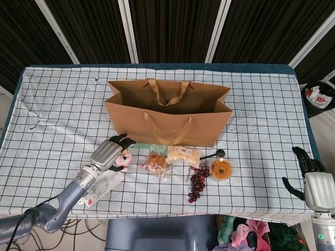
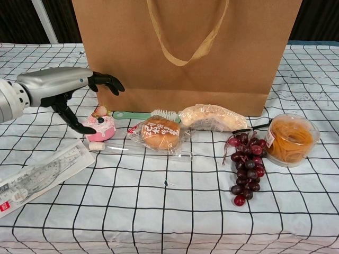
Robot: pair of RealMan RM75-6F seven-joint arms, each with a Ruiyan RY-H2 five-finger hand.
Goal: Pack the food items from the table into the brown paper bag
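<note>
Near the front edge of the table (image 1: 57, 94), we see the left hand (image 2: 63, 87) poised over the pink cupcake (image 2: 99, 127), fingers (image 2: 108, 82) spread wide, holding nothing; the brown paper bag (image 1: 168, 117) stands just behind. We judge the first pickup is starting: next, close round the cupcake. No writing is legible to us.

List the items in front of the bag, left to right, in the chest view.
Ruler pack → pink cupcake → wrapped bun → wrapped bread roll → grapes → tub of rubber bands.
</note>
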